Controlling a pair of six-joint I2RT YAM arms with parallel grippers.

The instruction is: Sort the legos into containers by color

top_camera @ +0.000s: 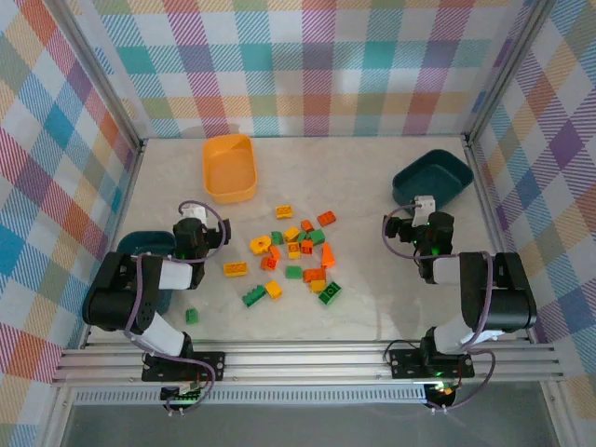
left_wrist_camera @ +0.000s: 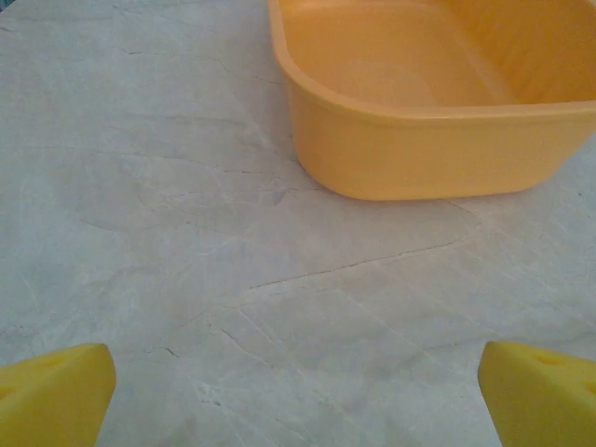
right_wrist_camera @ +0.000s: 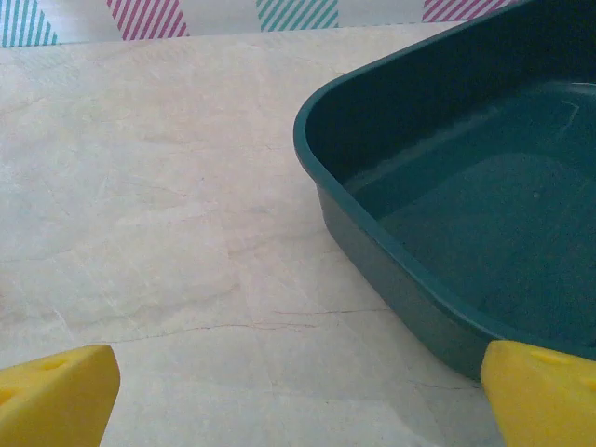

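Left tool (left_wrist_camera: 296, 399), right tool (right_wrist_camera: 298, 399): yellow fingertips spread wide, nothing held, either side of the legos (top_camera: 294, 250).
Bench (top_camera: 372, 289): pale, marbled.
Yellow-orange tub (top_camera: 209, 172): empty, beyond-left of legos.
Teal tub (top_camera: 456, 172): empty, beyond-right.
Second teal tub (top_camera: 140, 244): left, partly behind left arm (top_camera: 126, 298).
Legos: green, yellow, orange-red, loose on bench.

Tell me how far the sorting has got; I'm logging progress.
Done: nothing visible. The yellow-orange plastic tub and the right dark teal plastic tub are empty; the left teal tub is partly hidden by the left arm. In hand: nothing; left tool and right tool are open, empty. Left: all the small green, yellow and orange-red studded bricks lie loose mid-table, one green brick near that arm.
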